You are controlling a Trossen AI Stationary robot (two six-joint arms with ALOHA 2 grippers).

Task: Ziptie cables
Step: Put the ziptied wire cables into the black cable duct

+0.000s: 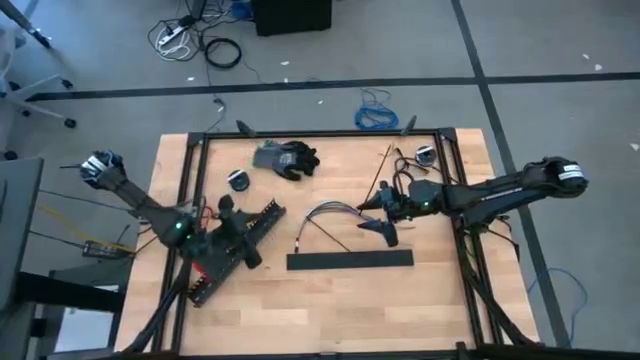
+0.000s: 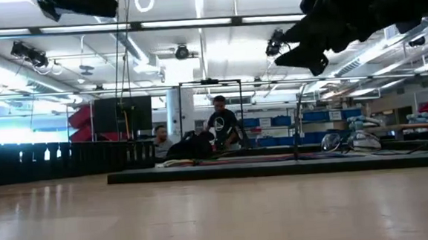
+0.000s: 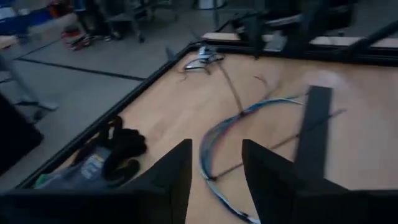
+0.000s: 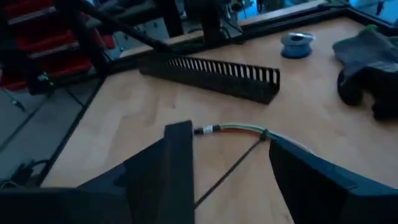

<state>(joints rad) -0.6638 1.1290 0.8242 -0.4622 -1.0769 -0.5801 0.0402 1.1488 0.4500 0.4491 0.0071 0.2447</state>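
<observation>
Wooden counter [image 1: 330, 300] carries the thin multicoloured cables [image 1: 335, 209], curved just above the wide flat black bar [image 1: 350, 260]. Right hand [image 1: 385, 213] hovers spread at their right end; left hand [image 1: 243, 232] hangs spread left of the bar. No writing is legible.

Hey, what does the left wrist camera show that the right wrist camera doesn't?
Only the left wrist view shows the long curve of the thin blue, green and white wire bundle. Only the right wrist view shows the black slotted comb-like duct and a small blue spool. Both show the bundle, a thin black ziptie, dark gloves, and open grippers, left and right.
</observation>
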